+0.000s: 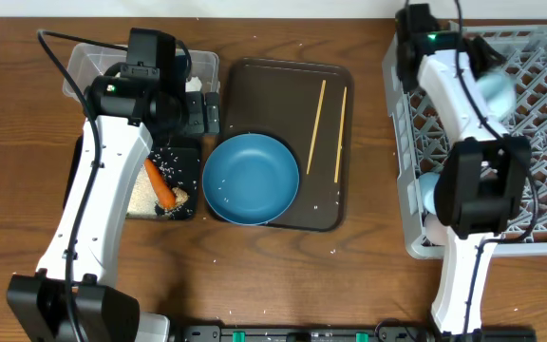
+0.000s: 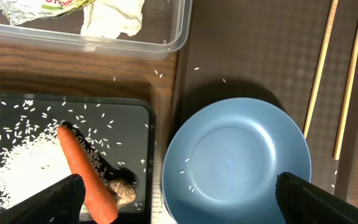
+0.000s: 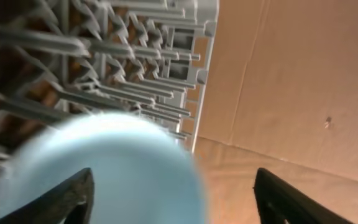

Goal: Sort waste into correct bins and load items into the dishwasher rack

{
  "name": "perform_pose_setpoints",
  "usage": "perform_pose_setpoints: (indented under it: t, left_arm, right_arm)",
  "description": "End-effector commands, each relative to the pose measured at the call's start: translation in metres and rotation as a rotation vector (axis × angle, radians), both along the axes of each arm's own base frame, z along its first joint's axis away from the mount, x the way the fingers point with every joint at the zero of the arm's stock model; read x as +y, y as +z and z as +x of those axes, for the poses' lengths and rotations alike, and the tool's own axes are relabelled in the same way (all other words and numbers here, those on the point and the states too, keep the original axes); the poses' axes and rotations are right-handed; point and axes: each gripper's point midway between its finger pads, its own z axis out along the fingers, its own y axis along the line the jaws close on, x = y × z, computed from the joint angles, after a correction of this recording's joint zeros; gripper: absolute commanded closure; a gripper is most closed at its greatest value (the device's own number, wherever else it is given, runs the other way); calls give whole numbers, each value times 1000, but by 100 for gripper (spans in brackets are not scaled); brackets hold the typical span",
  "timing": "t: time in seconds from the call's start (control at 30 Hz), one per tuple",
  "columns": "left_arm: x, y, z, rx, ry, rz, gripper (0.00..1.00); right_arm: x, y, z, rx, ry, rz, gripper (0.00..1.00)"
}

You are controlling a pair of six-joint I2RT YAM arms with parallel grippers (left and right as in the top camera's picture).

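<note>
The large dark-blue bowl (image 1: 251, 178) (image 2: 235, 162) stands on the brown serving tray, with a few rice grains in it. My left gripper (image 1: 201, 112) (image 2: 179, 180) hangs open over the bowl's left rim and the black tray (image 1: 186, 161) (image 2: 135, 118). That tray holds the carrot (image 1: 160, 182) (image 2: 82, 171), a brown lump (image 2: 122, 190) and white rice (image 2: 23, 168). My right gripper (image 1: 482, 68) (image 3: 173, 174) is open over the grey rack (image 1: 539, 123) (image 3: 135, 81). A blurred light-blue round dish (image 1: 494, 90) (image 3: 117, 174) lies by its left finger, clear of the right one.
The clear tub (image 1: 84, 66) (image 2: 166, 43) behind the black tray holds a yellow-green wrapper (image 2: 36, 7) and white paper (image 2: 114, 17). Two chopsticks (image 1: 317, 112) (image 2: 321, 68) lie on the serving tray (image 1: 283, 81). Another light-blue piece (image 1: 425, 190) sits in the rack's near left part.
</note>
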Motion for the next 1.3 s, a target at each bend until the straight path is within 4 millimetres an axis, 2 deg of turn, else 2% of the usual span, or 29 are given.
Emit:
perform_pose_setpoints:
  t: [0.0, 0.17, 0.23, 0.4, 0.5, 0.6, 0.73, 0.83, 0.9, 0.97, 1.03, 1.1, 1.17, 1.27]
  left_arm:
    - [-1, -1, 0, 4, -11, 2, 2]
    - [-1, -1, 0, 4, -11, 2, 2]
    - [-1, -1, 0, 4, -11, 2, 2]
    - [-1, -1, 0, 4, -11, 2, 2]
    - [-1, -1, 0, 4, -11, 2, 2]
    - [-1, -1, 0, 4, -11, 2, 2]
    - [-1, -1, 0, 4, -11, 2, 2]
    - [-1, -1, 0, 4, -11, 2, 2]
    - [-1, -1, 0, 4, -11, 2, 2]
    - [-1, -1, 0, 4, -11, 2, 2]
    - [-1, -1, 0, 4, -11, 2, 2]
    - [-1, -1, 0, 5, -11, 2, 2]
    - [-1, -1, 0, 4, -11, 2, 2]
    - [-1, -1, 0, 4, -11, 2, 2]
  right_arm:
    - [40, 2, 7, -31, 67, -19, 17]
    - [93, 12, 26, -146, 164, -12, 2]
    - [107, 15, 35, -202, 193, 9, 1]
    - [117, 33, 43, -367, 179, 63, 1]
    - [111, 44, 39, -480, 138, 181, 1]
    - [105, 52, 33, -549, 103, 452, 2]
    - [92, 71, 19, -635, 16, 858, 3]
    - [76, 84, 3, -633, -28, 1050, 14]
    - [53, 85, -13, -633, -111, 1107, 18]
    - [25, 75, -30, -634, -240, 1116, 19]
    - [2, 58, -46, -611, -364, 1130, 19]
    - [-11, 38, -61, -558, -455, 1172, 20]
    - [-19, 17, -74, -504, -538, 1220, 24]
    - [-27, -11, -89, -453, -626, 1254, 25]
